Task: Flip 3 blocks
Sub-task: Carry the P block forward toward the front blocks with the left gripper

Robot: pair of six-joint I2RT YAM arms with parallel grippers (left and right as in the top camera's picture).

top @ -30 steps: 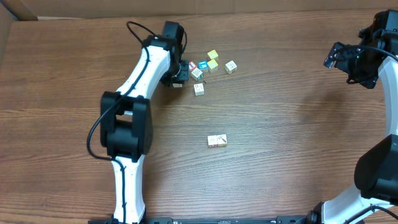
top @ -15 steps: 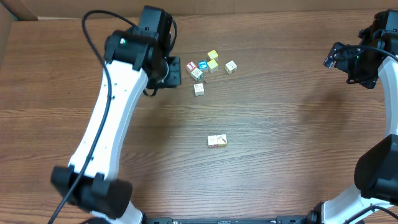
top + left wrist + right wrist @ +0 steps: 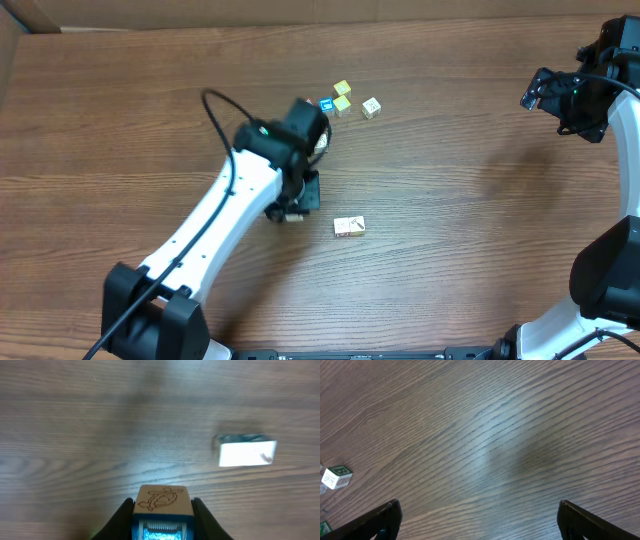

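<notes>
Wood table (image 3: 75,420); only left wrist view shows clamped block's (image 3: 161,498) turtle engraving.

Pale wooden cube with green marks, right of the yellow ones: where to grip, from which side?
Probably from above, jaws on two opposite side faces of the pale wooden cube: it lies flat, apart from the nearest yellow cube, sides free.

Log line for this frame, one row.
left end effector: shut on block | right end effector: open, empty | stage: block held over table
</notes>
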